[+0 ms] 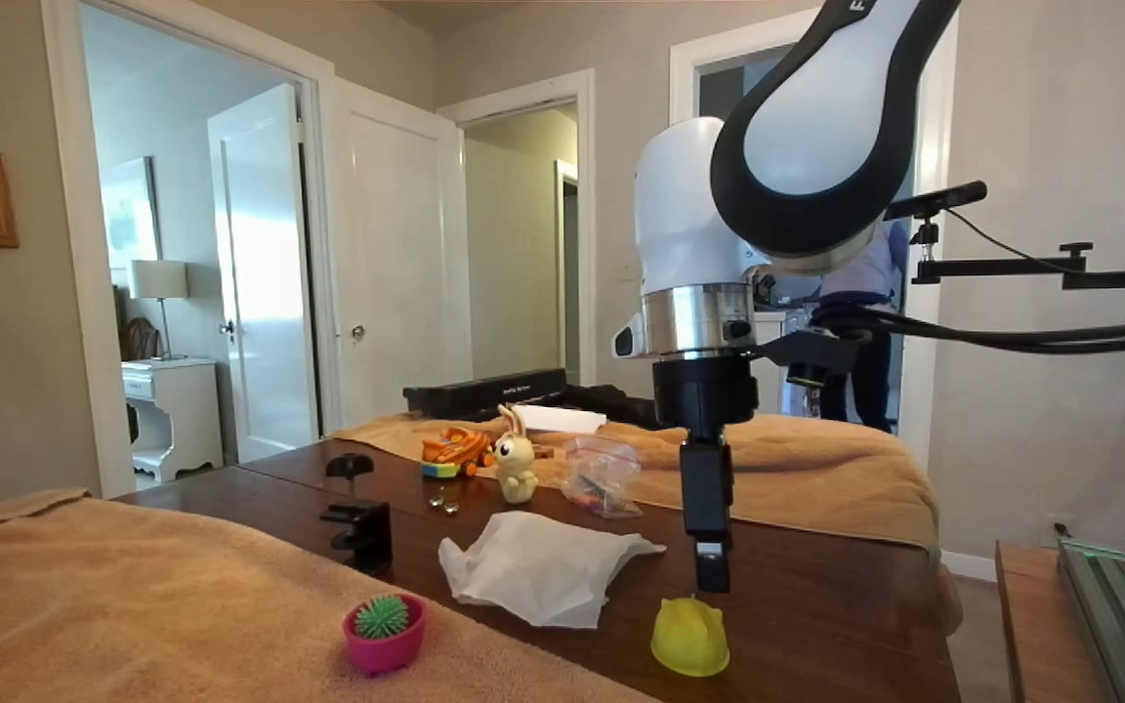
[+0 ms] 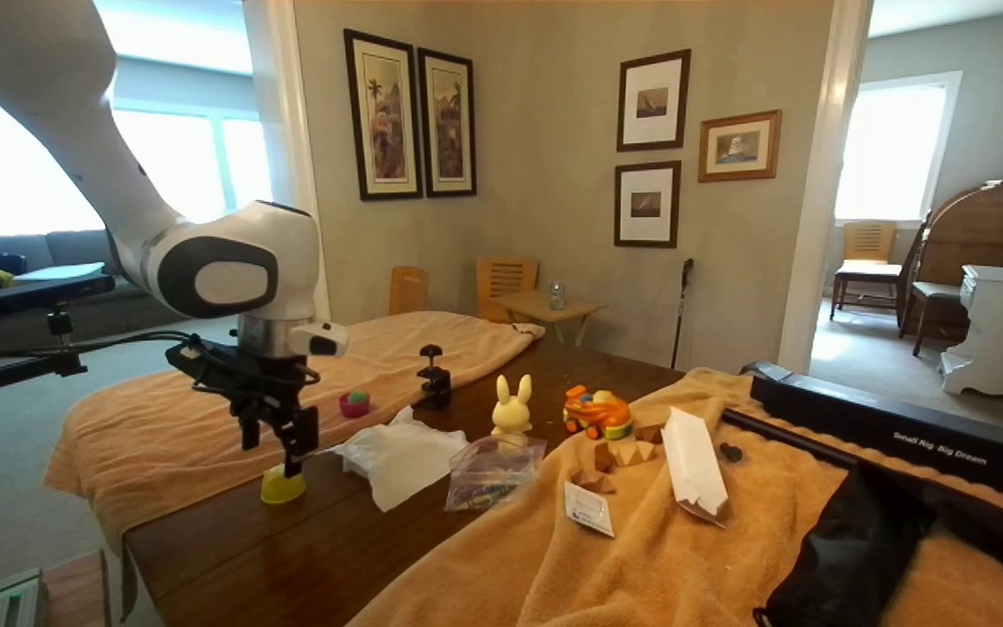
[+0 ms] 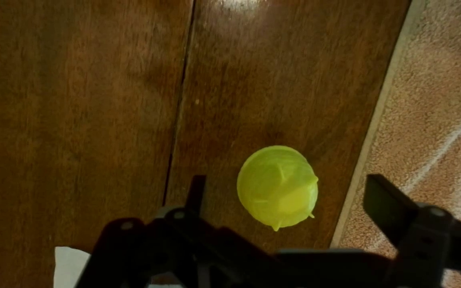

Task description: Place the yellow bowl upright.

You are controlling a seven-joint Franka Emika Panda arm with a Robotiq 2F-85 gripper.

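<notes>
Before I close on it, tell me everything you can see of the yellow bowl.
The yellow bowl is small, yellow-green and dome-shaped, with a round rim and a few little pointed nubs; it looks like slightly translucent plastic. It sits upside down on the dark wooden table, rim down, its inside hidden. In the wrist view, the orange-tan towel lies near but apart from it. The open gripper is above it, no contact visible; only the table appears to touch it.

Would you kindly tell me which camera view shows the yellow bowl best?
The wrist view: the yellow bowl appears largest there, seen unobstructed from above. Both exterior views show it smaller and more side-on, dome up.
</notes>
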